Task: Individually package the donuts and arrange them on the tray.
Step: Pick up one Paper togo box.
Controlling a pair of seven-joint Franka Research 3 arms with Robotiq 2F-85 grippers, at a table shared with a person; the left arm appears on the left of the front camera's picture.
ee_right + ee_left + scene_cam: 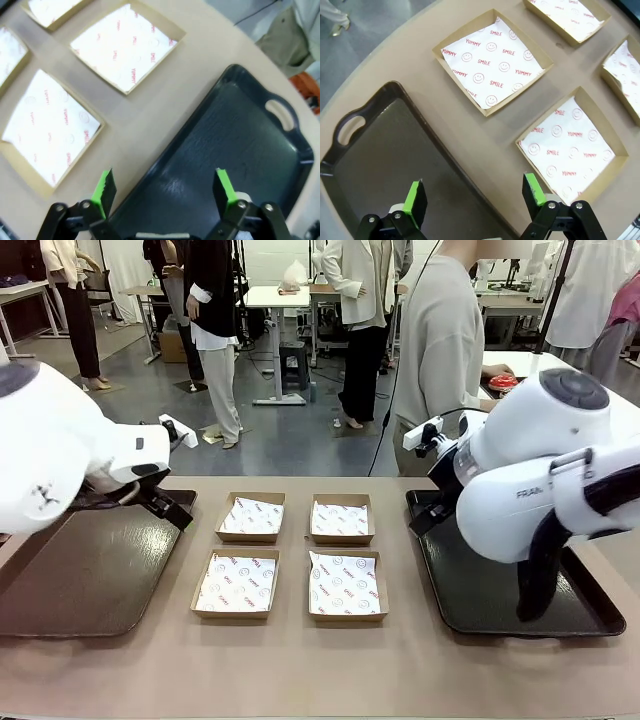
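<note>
**A:** Where are the donuts lying?

**B:** I am not making one out for certain. A glossy red thing (pixel 503 381) is sitting well beyond the boxes (pixel 236 615), off to their right, beside the person (pixel 440 350). It may be a donut, but I cannot tell. The four boxes are holding printed paper and nothing more.

**A:** And the jaws?

**B:** Both pairs are standing released, grasping nothing. The left jaws, green pads (pixel 415 200) spread wide, are hanging over the left tray (pixel 90 580), which is lying left of the boxes. The right jaws are hanging over the right tray (pixel 480 605), right of the boxes.

**A:** Which arm is sitting nearer?

**B:** The right arm (pixel 530 480), I am judging. The red thing is lying past the boxes on that side, away from the right jaws and toward the person's edge of the bench (pixel 320 670). If it is a ring, it is offering no long axis, so the wrist's turn is mattering little; the reach across is mattering more.
</note>
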